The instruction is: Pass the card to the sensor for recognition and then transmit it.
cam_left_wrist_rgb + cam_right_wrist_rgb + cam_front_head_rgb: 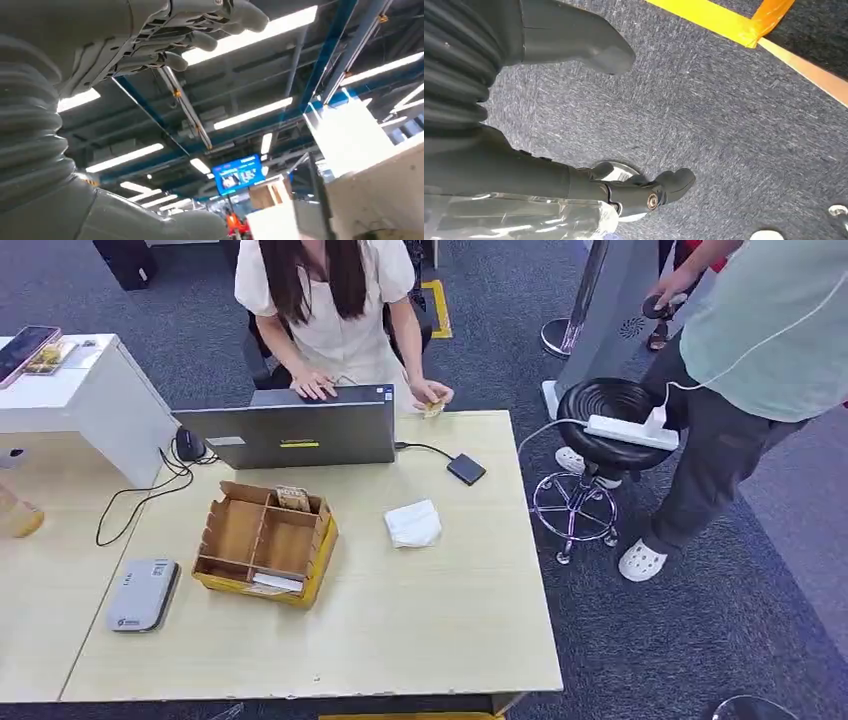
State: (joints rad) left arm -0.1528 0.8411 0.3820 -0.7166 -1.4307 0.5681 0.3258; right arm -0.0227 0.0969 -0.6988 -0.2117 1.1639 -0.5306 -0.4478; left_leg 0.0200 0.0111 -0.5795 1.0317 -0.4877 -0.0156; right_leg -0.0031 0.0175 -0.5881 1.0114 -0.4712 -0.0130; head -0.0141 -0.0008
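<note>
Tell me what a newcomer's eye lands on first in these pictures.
The yellow-edged cardboard divider box in the middle of the pale table, with cards in its compartments. Behind it, a person sits typing at a grey laptop, a small black sensor wired to its right. A second person stands by a black stool right of the table.

Table (450,620) with laptop (285,430), box (265,540)

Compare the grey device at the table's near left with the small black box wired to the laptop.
The grey device is larger, light grey, and has no visible cable; the black box is smaller, dark, and cabled to the laptop. Both lie flat on the table, rectangular.
</note>
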